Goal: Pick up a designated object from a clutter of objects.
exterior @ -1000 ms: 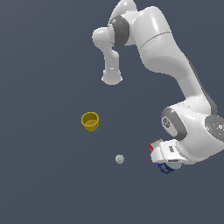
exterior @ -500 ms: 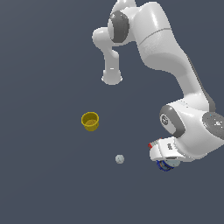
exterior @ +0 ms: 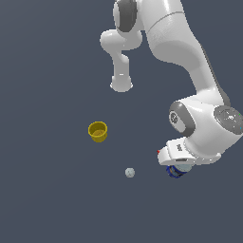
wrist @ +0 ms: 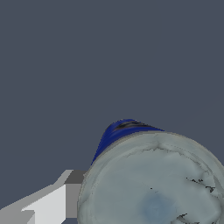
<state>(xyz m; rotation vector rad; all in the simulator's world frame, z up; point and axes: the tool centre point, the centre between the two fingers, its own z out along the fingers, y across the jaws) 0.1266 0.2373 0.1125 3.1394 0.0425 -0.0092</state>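
The arm (exterior: 190, 61) bends down from the top of the exterior view to its right side, where its white wrist (exterior: 182, 154) sits low over the grey floor (exterior: 47, 199). The gripper (exterior: 176, 170) is mostly hidden under the wrist housing. Poking out beneath it is a sliver of the blue can (exterior: 174, 172), with a pale patch of its lid just above the blue.

In the wrist view the can (wrist: 122, 133) fills much of the picture — its silvery-grey lid (wrist: 153, 183) very close to the camera, the blue side wall showing behind the rim. One white-and-grey finger (wrist: 52, 203) lies right beside the can, at or against its side; the other finger is out of the picture. Whether the fingers are pressed onto the can or merely flank it, I cannot tell.

At the exterior view's left, well apart from the can, stands the yellow cup (exterior: 98, 131), upright with its mouth up. Between cup and can, nearer the can, lies the small grey-white ball (exterior: 130, 172). A tiny red speck (exterior: 158, 152) shows at the wrist's left edge — too small to identify.
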